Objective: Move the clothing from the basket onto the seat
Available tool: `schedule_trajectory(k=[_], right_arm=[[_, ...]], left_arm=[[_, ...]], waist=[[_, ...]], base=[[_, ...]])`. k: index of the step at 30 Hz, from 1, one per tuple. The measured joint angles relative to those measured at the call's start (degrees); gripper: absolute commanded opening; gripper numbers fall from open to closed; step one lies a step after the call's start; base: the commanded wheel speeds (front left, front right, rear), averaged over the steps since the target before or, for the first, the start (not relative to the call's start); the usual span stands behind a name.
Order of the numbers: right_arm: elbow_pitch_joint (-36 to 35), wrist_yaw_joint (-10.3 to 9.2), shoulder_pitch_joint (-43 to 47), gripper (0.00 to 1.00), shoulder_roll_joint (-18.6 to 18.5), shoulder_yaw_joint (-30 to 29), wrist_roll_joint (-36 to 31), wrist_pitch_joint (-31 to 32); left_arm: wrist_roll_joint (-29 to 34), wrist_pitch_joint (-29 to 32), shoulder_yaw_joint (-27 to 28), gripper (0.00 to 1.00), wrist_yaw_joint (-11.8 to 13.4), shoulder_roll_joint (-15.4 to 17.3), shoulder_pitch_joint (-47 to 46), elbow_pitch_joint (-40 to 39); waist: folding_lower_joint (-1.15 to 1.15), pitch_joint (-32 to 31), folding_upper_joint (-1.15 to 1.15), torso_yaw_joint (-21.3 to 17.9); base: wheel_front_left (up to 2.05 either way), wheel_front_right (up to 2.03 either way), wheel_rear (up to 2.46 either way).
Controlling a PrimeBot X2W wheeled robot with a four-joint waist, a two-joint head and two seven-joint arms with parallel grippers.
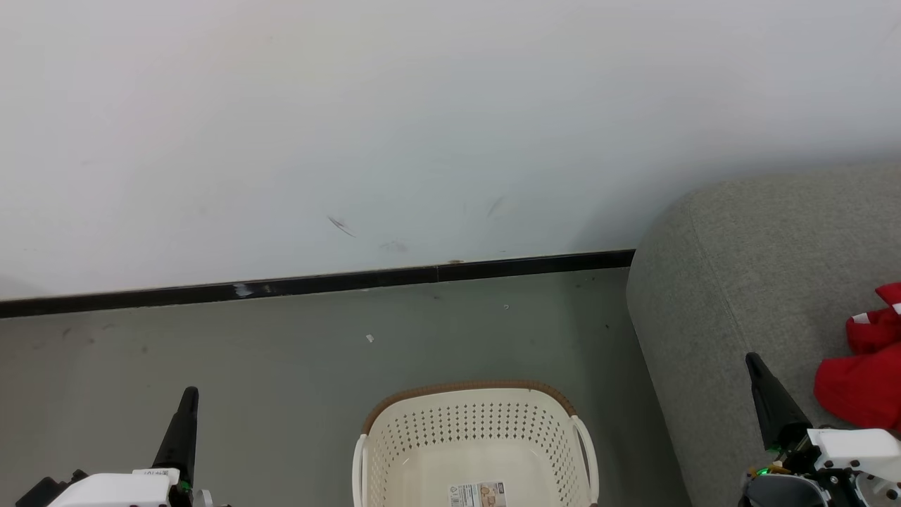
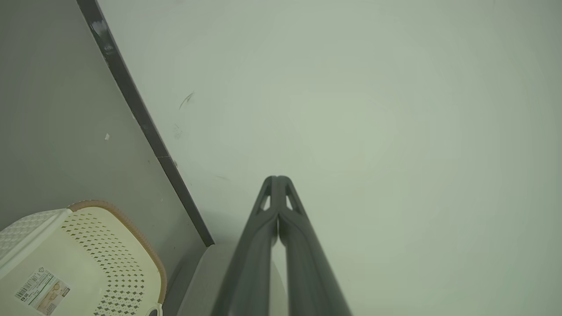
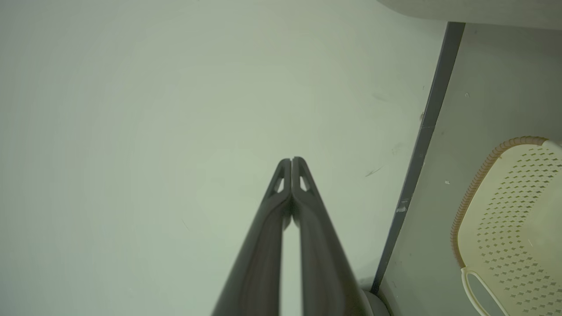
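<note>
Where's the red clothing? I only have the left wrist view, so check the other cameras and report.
Observer: The bright red fabric clothing with white trim lies bunched on the large grey upholstered seat, at the head view's right edge.
Operator: Give me the right gripper's state.
Observer: The right gripper is shut, fingers pressed together, holding nothing.
Operator: Now confirm the basket.
Observer: The head view looks into the cream-white perforated plastic basket with a brown rim. There is no clothing in the part shown, but its near end is cut off.
</note>
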Motion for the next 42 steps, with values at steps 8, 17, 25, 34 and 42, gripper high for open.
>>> schedule_trajectory(k=[8, 17, 25, 34, 42], right_arm=[[0.01, 0.0, 0.0, 0.0, 0.03, -0.08, 0.0, 0.01], [0.03, 0.0, 0.0, 0.0, 0.08, -0.24, -0.01, 0.01], [0.04, 0.0, 0.0, 0.0, 0.09, -0.44, -0.01, 0.01], [0.05, 0.0, -0.01, 0.0, 0.1, -0.63, -0.01, 0.02], [0.07, 0.0, -0.01, 0.0, 0.11, -0.7, -0.02, 0.03]], left_arm=[[0.0, 0.0, 0.02, 0.0, 0.0, -0.01, -0.01, 0.04], [0.0, 0.01, 0.05, 0.0, 0.0, -0.02, -0.02, 0.09], [0.0, 0.01, 0.07, 0.0, 0.0, -0.03, -0.03, 0.15], [0.01, 0.01, 0.08, 0.0, 0.0, -0.04, -0.03, 0.22], [0.01, 0.07, 0.1, 0.0, 0.0, -0.07, -0.04, 0.23]], waist=[[0.0, 0.0, 0.0, 0.0], [0.0, 0.0, 0.0, 0.0], [0.0, 0.0, 0.0, 0.0], [0.0, 0.0, 0.0, 0.0], [0.0, 0.0, 0.0, 0.0]], base=[[0.0, 0.0, 0.0], [0.0, 0.0, 0.0], [0.0, 0.0, 0.0], [0.0, 0.0, 0.0], [0.0, 0.0, 0.0]])
